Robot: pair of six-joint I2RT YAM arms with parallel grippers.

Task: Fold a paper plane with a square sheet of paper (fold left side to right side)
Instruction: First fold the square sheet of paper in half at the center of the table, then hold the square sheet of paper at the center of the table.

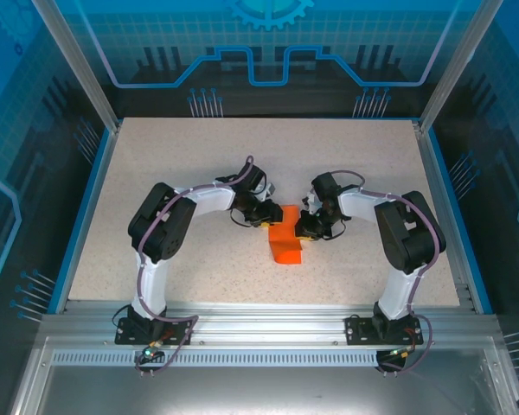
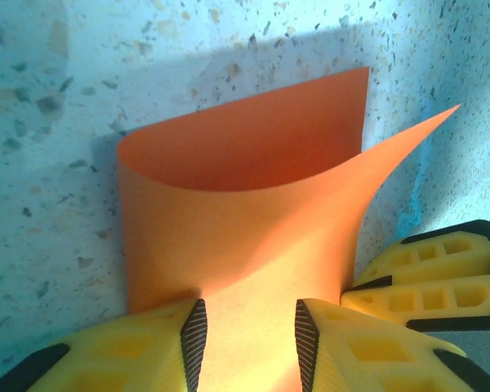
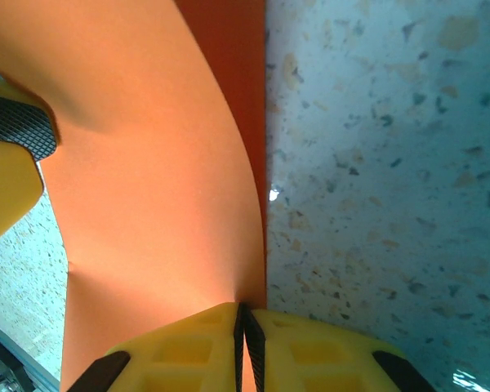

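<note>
Top external view puts the square sheet of paper (image 1: 285, 244) on the speckled table (image 1: 156, 156) directly between the two claws and touching both. In the right wrist view, the right claw (image 3: 242, 322) is closed on the sheet, its pads meeting with only the thin orange edge between them. The paper arches up and away ahead of its tips in a smooth bow. In the left wrist view, the left claw (image 2: 247, 335) stands partly open with its ribbed pads (image 2: 194, 335) apart. Flat paper lies in the gap and runs forward from the tips to a loose, rounded bend where no crease has been pressed yet. I cannot tell whether those tips bear down on the sheet. I judge the paper to be very light, thin and limp, yet springy enough to uncurl if let go. It would likely slide on the smooth table, and it will keep any crease put into it, including a wrong one. A hard tug at the pinched edge could tear it. The best hold looks like the free edge or corner, where the right claw has it. The lower layer should be pinned close under the left claw's tips while the bend is flattened. No brand, label or lettering can be read on the sheet or the claws.
</note>
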